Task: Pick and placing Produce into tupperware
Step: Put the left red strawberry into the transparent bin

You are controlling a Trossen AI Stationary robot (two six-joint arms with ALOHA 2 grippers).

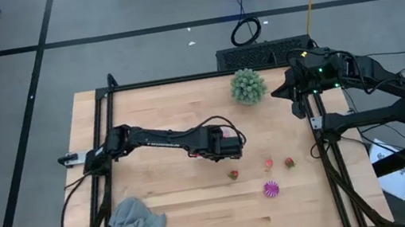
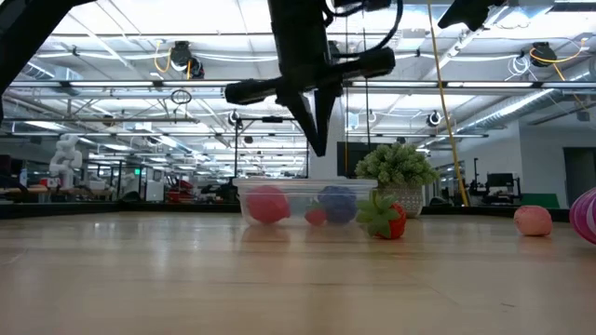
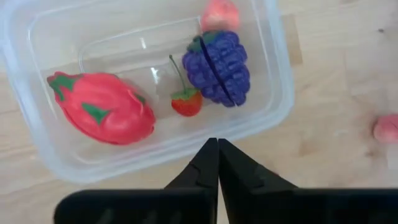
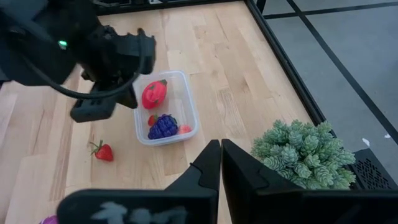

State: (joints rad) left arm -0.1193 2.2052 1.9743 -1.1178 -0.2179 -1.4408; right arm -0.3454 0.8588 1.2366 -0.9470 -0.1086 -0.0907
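No brand, label or writing can be read on anything here. Taking the clear tupperware [image 3: 273,93] as the landmark, the left gripper [image 3: 217,146] hangs just above its rim, its two fingers pressed together and pinching nothing. Inside the box lie four pieces of produce: a red dragon fruit with green scales [image 3: 102,107], a small red strawberry on a stem [image 3: 186,102] touching a dark purple bunch of grapes [image 3: 217,67], and a pink piece [image 3: 220,12] against the wall beyond the grapes.

On the bare wood outside the tupperware, a strawberry with green leaves [image 4: 103,151] lies near one long side. Farther off from the box, toward the table's right edge, sit a small pink fruit [image 1: 269,165] and another red piece [image 1: 289,162], with a striped magenta piece [image 1: 271,190] close by them. A crumpled grey cloth [image 1: 135,225] lies well apart from the box at the table's front left corner.

Beyond the box, at the far edge, stands a green potted plant [image 1: 247,85]. The right gripper [image 4: 219,155] waits beside that plant, well apart from the tupperware, its fingers closed on nothing. Nothing lies between the loose pieces and the box.
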